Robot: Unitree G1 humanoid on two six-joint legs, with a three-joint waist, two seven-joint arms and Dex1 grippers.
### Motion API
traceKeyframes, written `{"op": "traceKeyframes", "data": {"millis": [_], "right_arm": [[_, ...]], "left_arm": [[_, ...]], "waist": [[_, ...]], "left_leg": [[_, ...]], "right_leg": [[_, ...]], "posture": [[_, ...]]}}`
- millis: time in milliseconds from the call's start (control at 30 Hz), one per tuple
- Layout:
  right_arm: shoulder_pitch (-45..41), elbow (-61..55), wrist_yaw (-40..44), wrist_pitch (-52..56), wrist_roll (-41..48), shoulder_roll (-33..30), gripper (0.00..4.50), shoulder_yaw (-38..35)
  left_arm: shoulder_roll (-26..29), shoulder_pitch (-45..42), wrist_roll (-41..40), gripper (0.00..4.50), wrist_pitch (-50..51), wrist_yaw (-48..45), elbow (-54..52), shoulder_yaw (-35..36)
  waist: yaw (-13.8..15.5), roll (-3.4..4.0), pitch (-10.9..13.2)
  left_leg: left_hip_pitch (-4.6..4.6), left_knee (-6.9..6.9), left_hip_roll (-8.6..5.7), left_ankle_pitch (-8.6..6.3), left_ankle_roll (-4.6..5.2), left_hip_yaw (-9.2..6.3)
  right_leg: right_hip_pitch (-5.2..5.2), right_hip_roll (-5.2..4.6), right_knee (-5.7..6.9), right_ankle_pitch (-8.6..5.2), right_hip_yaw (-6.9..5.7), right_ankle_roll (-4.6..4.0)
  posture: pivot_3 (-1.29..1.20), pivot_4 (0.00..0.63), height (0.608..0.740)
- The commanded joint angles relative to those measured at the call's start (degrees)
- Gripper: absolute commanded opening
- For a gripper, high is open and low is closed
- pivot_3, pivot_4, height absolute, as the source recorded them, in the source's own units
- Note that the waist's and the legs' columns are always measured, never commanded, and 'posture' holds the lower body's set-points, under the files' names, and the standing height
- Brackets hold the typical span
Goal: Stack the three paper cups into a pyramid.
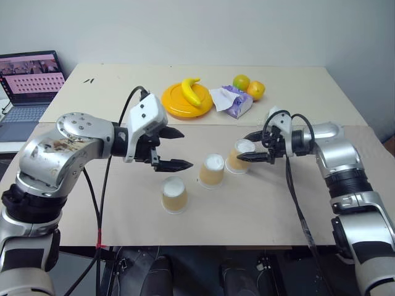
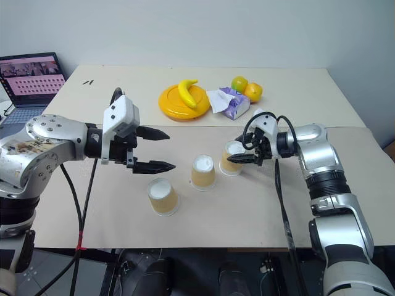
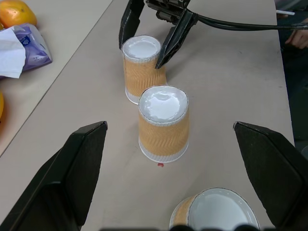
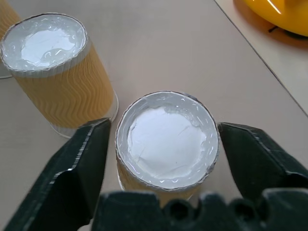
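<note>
Three paper cups stand upside down on the table, white bases up. The right cup (image 1: 239, 157) sits between the fingers of my right gripper (image 1: 243, 148), which is still open and closing around it near the top; the right wrist view shows a finger (image 4: 72, 178) on each side of this cup (image 4: 166, 139). The middle cup (image 1: 212, 171) stands just beside it, apart. The third cup (image 1: 174, 195) is nearer and further left. My left gripper (image 1: 187, 148) hovers open above the table, left of the middle cup, holding nothing.
A yellow plate (image 1: 176, 105) with a banana (image 1: 192, 90) sits at the back of the table. Beside it lie a purple tissue pack (image 1: 233, 102) and two round fruits (image 1: 256, 90). A laptop (image 1: 28, 86) stands at the far left.
</note>
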Motion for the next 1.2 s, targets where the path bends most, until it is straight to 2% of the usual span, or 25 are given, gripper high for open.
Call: {"op": "traceKeyframes", "data": {"millis": [33,233,400,633,933,1200], "right_arm": [[-1.6,-0.71,-0.29,-1.78,-0.26,0.09,2.83,-0.55],[-1.21,-1.35,-0.15,-1.51,-0.22,-0.67,2.83,-1.09],[0.63,-5.88,2.72,1.18,1.27,-5.37,2.83,-2.58],[8.24,-18.78,4.7,7.36,4.83,-10.2,2.83,-3.51],[12.15,-26.64,1.9,12.4,7.21,-9.14,2.83,-2.69],[12.76,-29.07,1.23,13.71,8.0,-7.34,2.83,-0.95]], "left_arm": [[0.74,-0.26,0.08,4.5,-0.72,0.18,-1.66,1.52],[0.45,-0.48,0.23,4.5,-1.01,0.15,-1.4,1.18],[0.01,-0.79,0.29,4.5,-1.36,-0.19,-1.05,0.67],[-1.38,-1.89,1.22,4.5,-2.92,-1.09,0.53,-0.77],[-1.96,-3.09,2.59,4.5,-4.3,-2.73,2.22,-1.71],[-1.88,-3.23,3.24,4.5,-4.53,-3.04,2.34,-1.83]], "waist": [[0.0,0.0,0.0],[0.0,0.0,0.0],[0.28,0.05,0.12],[0.26,0.04,0.14],[0.0,0.02,0.15],[0.09,0.02,0.15]], "left_leg": [[0.0,0.0,0.0,0.0,0.0,0.0],[0.0,0.0,0.0,0.0,0.0,0.0],[-0.02,0.0,-0.01,0.0,0.0,-0.01],[-0.02,0.0,-0.01,0.0,0.0,-0.01],[-0.01,0.02,-0.01,0.0,0.0,0.0],[-0.01,0.03,-0.01,0.0,0.0,-0.01]], "right_leg": [[0.0,0.0,0.0,0.0,0.0,0.0],[0.0,0.0,0.0,0.0,0.0,0.0],[0.0,-0.01,-0.01,0.0,-0.01,0.01],[0.01,-0.01,-0.02,-0.01,-0.01,0.01],[0.0,0.0,0.0,-0.01,0.01,0.02],[0.01,0.0,0.0,-0.01,0.0,0.02]], "posture": [[0.0,0.15,0.732],[0.0,0.15,0.732],[0.0,0.15,0.732],[0.0,0.15,0.732],[0.0,0.15,0.732],[0.0,0.15,0.732]]}}
